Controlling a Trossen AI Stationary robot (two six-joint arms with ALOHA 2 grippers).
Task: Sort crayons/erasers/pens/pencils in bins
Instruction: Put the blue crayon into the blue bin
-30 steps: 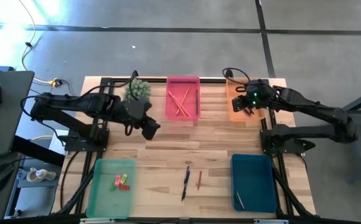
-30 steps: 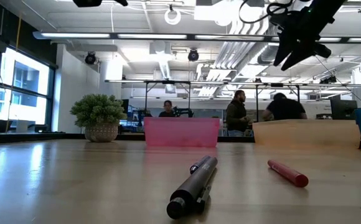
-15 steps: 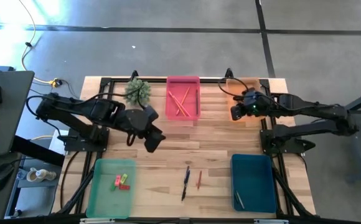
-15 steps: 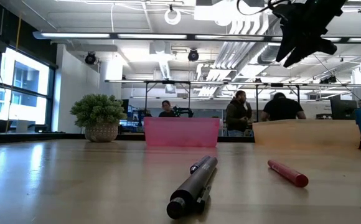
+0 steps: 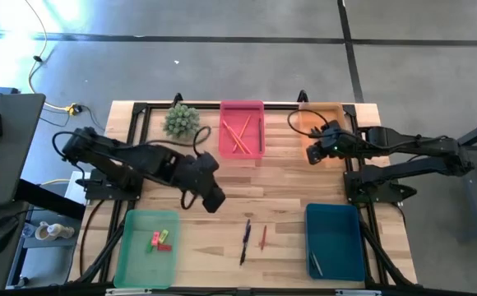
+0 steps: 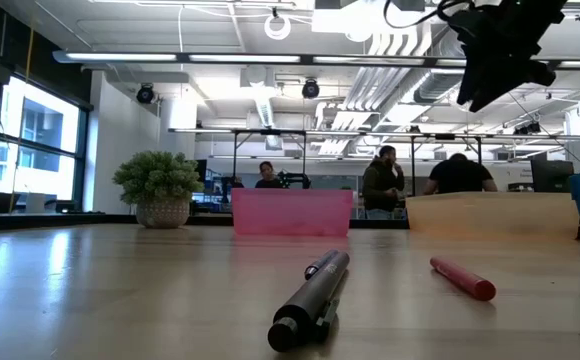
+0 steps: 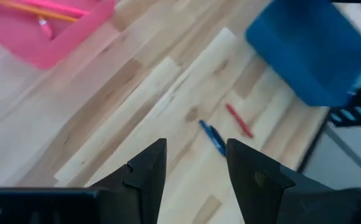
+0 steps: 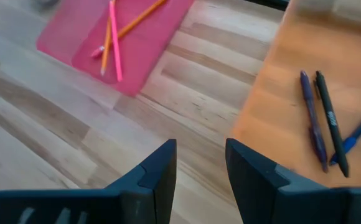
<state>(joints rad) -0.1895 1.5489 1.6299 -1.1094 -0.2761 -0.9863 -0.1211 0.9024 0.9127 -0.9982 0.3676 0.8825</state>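
Pens (image 5: 245,240) lie just beyond left gripper (image 5: 215,202) — fingers apart, empty; right gripper (image 5: 312,154) likewise.

1. Four bins sit near the table's (image 5: 288,185) corners: one far-centre (image 5: 242,131), one far-right (image 5: 314,136), one near-left (image 5: 146,248), one near-right (image 5: 335,241).
2. Pencils (image 5: 238,131) lie in the far-centre bin.
3. Erasers (image 5: 159,240) lie in the near-left bin.
4. Two pens (image 5: 245,241) and a crayon (image 5: 263,238) lie side by side on the table between the two near bins.
5. A plant (image 5: 181,120) stands just left of the far-centre bin.
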